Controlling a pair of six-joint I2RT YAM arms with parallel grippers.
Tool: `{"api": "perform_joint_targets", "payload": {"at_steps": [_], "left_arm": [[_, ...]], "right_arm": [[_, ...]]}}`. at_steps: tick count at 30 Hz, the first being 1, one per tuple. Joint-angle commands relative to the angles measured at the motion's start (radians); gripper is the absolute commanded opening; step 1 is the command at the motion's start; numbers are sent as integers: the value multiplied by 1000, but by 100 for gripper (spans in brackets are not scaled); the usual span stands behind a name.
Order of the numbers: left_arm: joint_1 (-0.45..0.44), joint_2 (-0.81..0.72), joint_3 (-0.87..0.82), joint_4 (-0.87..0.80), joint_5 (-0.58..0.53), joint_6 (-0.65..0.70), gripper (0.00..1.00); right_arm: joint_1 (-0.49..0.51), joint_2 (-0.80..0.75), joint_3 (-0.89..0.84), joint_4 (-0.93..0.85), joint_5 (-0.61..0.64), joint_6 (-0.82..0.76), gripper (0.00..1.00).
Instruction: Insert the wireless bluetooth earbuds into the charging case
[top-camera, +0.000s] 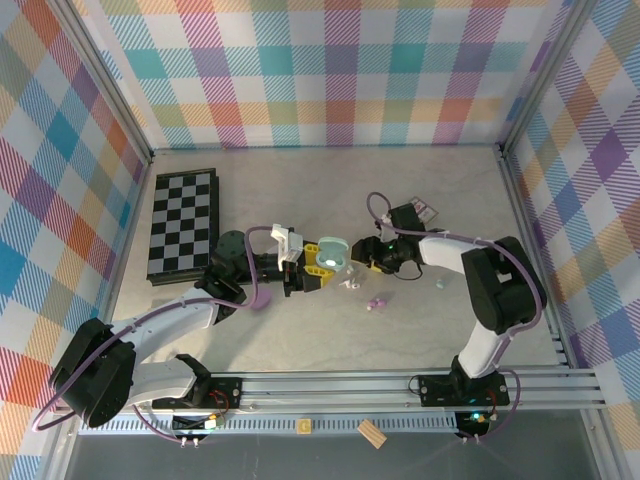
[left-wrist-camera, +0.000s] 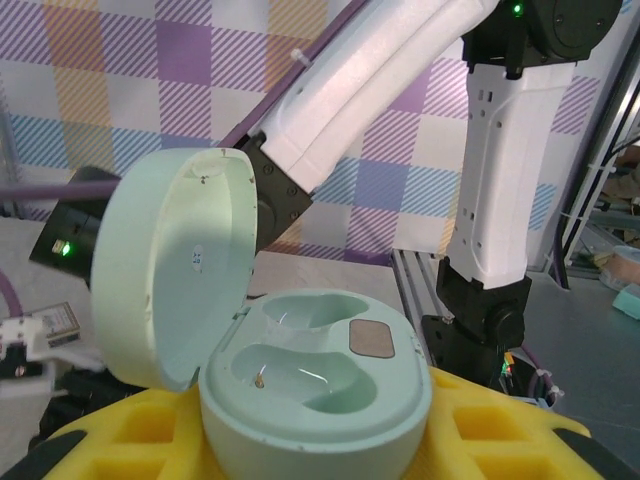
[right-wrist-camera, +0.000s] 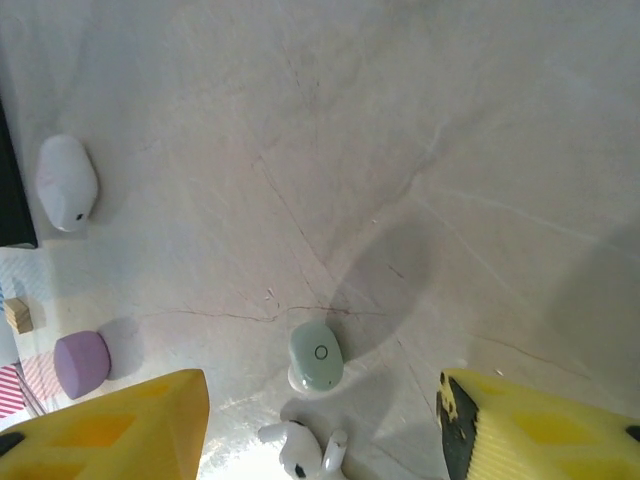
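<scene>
My left gripper (top-camera: 322, 264) is shut on the mint-green charging case (top-camera: 332, 252), holding it off the table. In the left wrist view the case (left-wrist-camera: 330, 350) sits between the yellow fingers (left-wrist-camera: 500, 435) with its lid swung open to the left and both wells empty. My right gripper (top-camera: 372, 262) is just right of the case. Its wrist view shows it (right-wrist-camera: 320, 412) open and low over the table. A mint earbud (right-wrist-camera: 317, 355) and a white stemmed earbud (right-wrist-camera: 303, 455) lie between its fingers. A whitish earbud (top-camera: 350, 283) and a lilac earbud (top-camera: 378, 301) lie on the table below the case.
A chessboard (top-camera: 183, 222) lies at the left. A small patterned card (top-camera: 424, 210) is behind the right gripper. A white pebble-shaped case (right-wrist-camera: 67, 182) and a lilac one (right-wrist-camera: 82, 362) lie left of the right gripper. A wooden block (top-camera: 371, 432) rests by the front rail.
</scene>
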Motion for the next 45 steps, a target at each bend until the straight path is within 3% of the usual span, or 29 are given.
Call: {"api": "perform_joint_targets", "payload": {"at_steps": [1,14,24,45], "left_arm": [[2,-2,-10,70,-7,-9,38],[2,-8,-22,66,-13,-9,38],[2,-22,-30,56,-17,1,38],[4,-39,-20,6,-16,26,38]], "right_arm": [[20,30,39,34,-2,19,62],[70,109,81,17,-18,12,50],[113,120,141,-94,61,-13,46],[120,151,157,-124,30,-40,30]]}}
